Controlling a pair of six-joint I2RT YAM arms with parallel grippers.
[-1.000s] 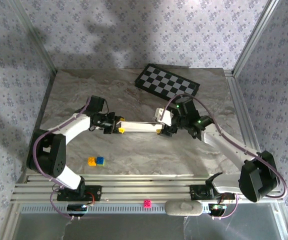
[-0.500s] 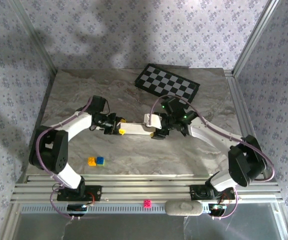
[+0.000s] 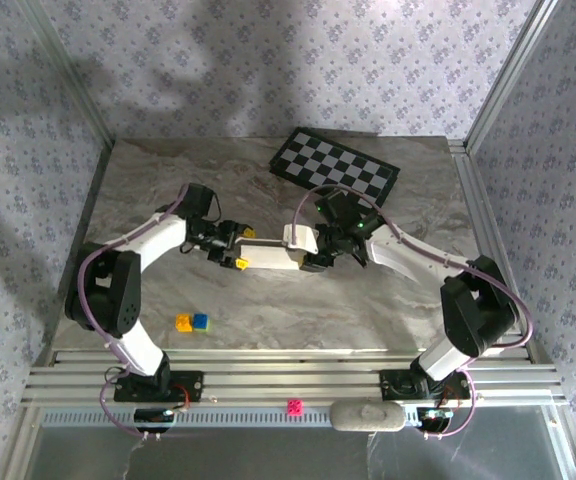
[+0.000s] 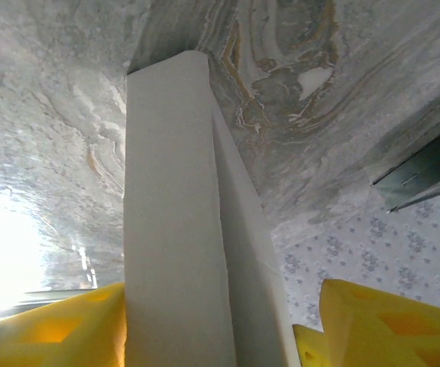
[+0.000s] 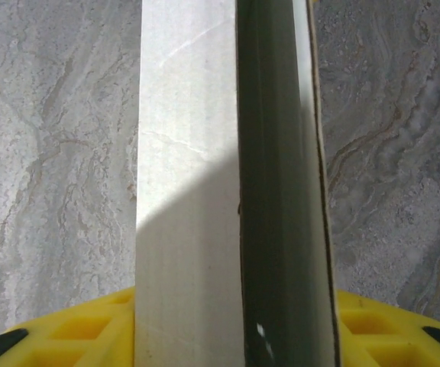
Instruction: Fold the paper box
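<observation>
My left claw [image 3: 242, 248] straddles the left end of the paper box [image 3: 273, 256] loosely, with a gap beside one pad. The box is up off the tabletop [image 3: 168, 180] between my claws, its long axis running left to right, one end to each arm. My right claw [image 3: 310, 250] pinches the right end across both walls. Compared with a second ago, the right claw has pushed in leftward and the left has slackened.
</observation>
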